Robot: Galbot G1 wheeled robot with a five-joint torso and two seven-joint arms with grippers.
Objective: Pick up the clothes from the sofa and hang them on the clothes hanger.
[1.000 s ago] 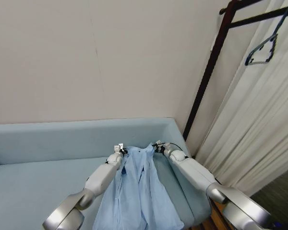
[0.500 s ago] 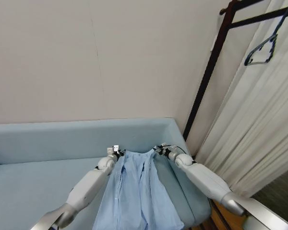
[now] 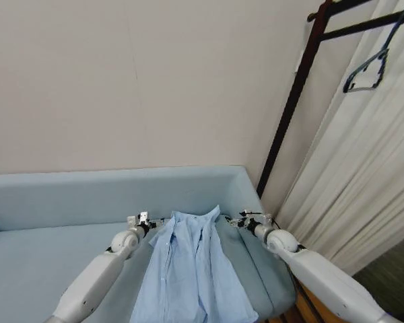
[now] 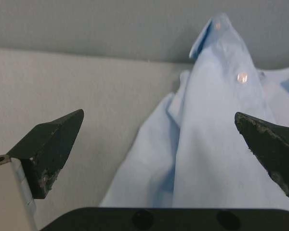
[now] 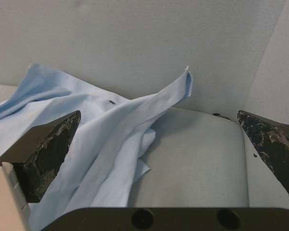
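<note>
A light blue shirt (image 3: 194, 269) lies spread on the pale blue sofa (image 3: 47, 256), its collar (image 3: 195, 217) near the backrest. My left gripper (image 3: 145, 219) stands open just left of the collar, holding nothing. In the left wrist view the left gripper (image 4: 159, 113) has its fingers wide apart, with the shirt's buttoned collar (image 4: 221, 53) ahead of them. My right gripper (image 3: 244, 219) is open just right of the collar. The right wrist view shows the right gripper (image 5: 159, 113) spread wide, a shirt edge (image 5: 135, 125) lying in front. A dark hanger (image 3: 367, 66) hangs on the rack.
The dark clothes rack (image 3: 291, 101) stands at the sofa's right end, its top bar high at the upper right. A white curtain (image 3: 363, 182) hangs behind it. The sofa armrest (image 3: 252, 195) is close to my right gripper. The seat left of the shirt is bare.
Both grippers have let go of the collar and moved apart, left one leftward, right one rightward. The collar has settled onto the sofa.
</note>
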